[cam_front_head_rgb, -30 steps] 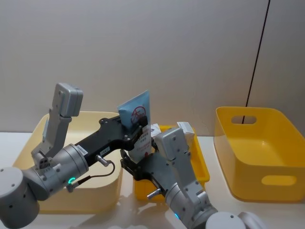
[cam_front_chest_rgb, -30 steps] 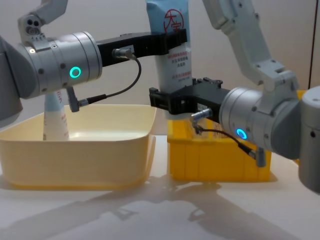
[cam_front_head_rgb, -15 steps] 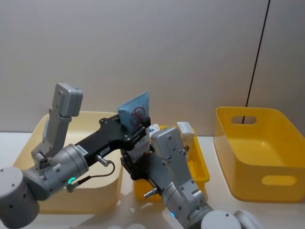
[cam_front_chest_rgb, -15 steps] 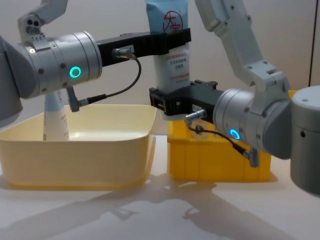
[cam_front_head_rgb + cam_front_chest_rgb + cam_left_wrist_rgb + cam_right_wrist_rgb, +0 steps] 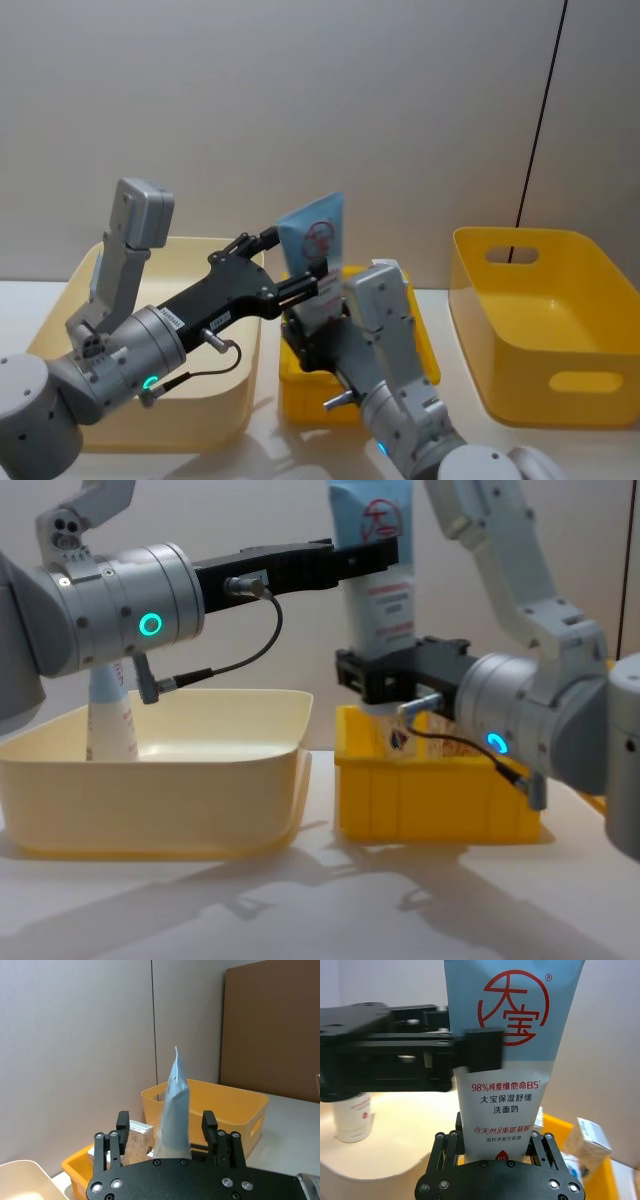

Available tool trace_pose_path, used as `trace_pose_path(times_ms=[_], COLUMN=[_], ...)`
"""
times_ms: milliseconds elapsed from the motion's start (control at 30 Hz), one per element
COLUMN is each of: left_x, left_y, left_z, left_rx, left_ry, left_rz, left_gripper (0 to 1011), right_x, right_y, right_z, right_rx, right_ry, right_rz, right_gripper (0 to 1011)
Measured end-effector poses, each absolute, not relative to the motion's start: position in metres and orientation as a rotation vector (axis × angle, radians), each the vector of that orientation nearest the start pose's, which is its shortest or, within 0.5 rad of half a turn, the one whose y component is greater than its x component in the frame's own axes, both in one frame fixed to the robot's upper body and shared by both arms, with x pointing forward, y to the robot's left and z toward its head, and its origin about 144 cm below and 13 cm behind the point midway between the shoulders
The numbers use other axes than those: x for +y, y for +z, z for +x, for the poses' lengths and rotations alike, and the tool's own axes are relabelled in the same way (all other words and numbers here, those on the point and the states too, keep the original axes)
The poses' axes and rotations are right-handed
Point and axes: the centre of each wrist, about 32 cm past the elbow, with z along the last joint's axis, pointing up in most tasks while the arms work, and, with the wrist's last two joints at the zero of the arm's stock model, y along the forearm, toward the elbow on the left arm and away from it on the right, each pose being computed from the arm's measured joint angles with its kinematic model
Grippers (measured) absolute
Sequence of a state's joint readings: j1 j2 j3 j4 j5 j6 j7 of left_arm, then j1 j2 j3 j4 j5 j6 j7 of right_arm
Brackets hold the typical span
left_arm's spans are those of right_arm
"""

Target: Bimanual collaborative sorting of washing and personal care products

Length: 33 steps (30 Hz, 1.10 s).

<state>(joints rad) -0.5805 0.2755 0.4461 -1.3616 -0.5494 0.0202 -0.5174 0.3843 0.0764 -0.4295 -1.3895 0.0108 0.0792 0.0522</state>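
tube [image 5: 385,590] top cut off at chest view's upper edge, base hidden behind right hand [image 5: 498,1130], carton [image 5: 592,1142] print unreadable

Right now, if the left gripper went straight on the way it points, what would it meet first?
The tube, upright between the left gripper's open fingers and gripped low down by the right gripper. It looks close to the palm, though depth is hard to judge.

The tub [image 5: 150,800] sits lower left, one tube [image 5: 108,715] upright inside it. Just right of it the crate [image 5: 430,800] holds cartons [image 5: 592,1142]. Above the crate a second tube [image 5: 385,580] stands upright. The bin [image 5: 520,390] lies far right.
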Motion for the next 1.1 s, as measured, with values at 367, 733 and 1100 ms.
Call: trace_pose_path(times_ms=[367, 733, 1100], left_x=[0.194, 0.194, 0.194], left_y=[1.274, 1.274, 1.274], left_z=[0.586, 0.586, 0.586], left_rx=[-0.104, -0.104, -0.104], left_ry=[0.674, 0.675, 0.675], left_rz=[-0.195, -0.195, -0.195], left_gripper=[1003, 1003, 1003], right_x=[-0.143, -0.172, -0.202], right_y=[1.213, 1.219, 1.227], right_z=[0.541, 0.545, 0.55], right_rx=[-0.229, -0.252, -0.277], right_ry=[-1.267, -1.442, -1.619], right_rz=[-0.073, -0.059, -0.031], right_gripper=[598, 598, 598])
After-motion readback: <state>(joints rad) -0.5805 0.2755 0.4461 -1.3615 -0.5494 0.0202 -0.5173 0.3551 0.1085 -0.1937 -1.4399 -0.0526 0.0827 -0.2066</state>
